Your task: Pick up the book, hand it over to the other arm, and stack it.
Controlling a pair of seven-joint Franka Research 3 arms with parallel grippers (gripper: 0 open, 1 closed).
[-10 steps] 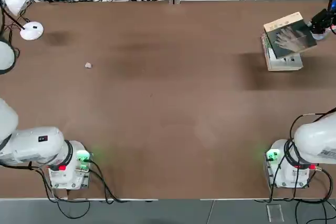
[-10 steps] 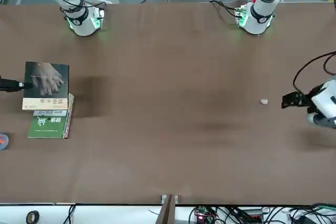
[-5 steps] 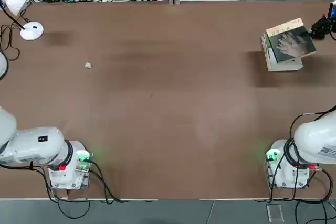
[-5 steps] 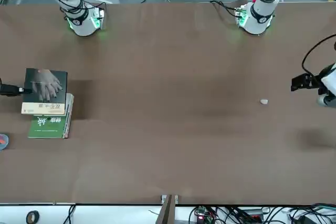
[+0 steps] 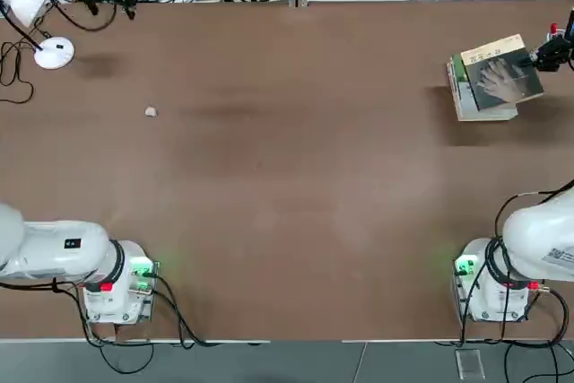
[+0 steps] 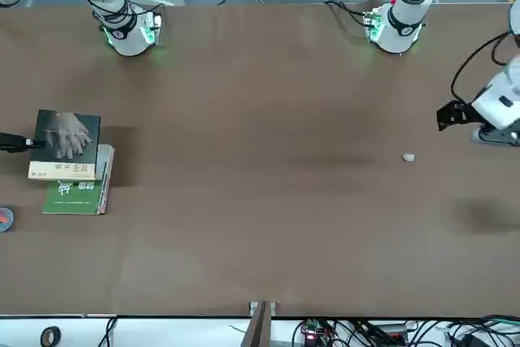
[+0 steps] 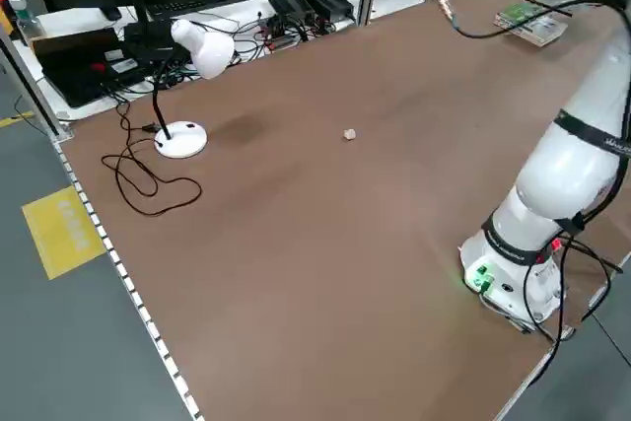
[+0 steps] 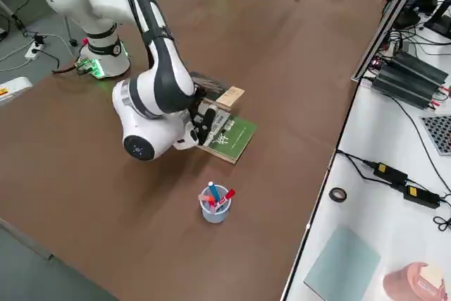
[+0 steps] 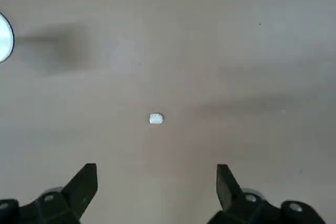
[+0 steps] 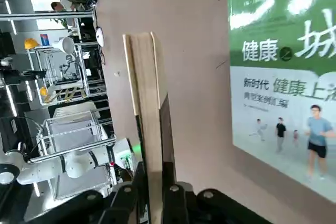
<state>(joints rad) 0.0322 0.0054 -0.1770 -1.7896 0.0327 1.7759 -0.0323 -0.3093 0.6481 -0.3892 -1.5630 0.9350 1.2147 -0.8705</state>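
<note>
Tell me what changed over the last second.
The right tool, still shut on the grey book, carried it toward the table's edge and lower over the green book. The left tool, open, pulled back toward its base. Green book, lamp and crumb stayed put.

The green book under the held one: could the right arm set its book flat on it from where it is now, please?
Probably yes. The right gripper is shut on the grey book, held well above the green book, whose cover has nothing else on it. The left gripper is open, far across the table.
</note>
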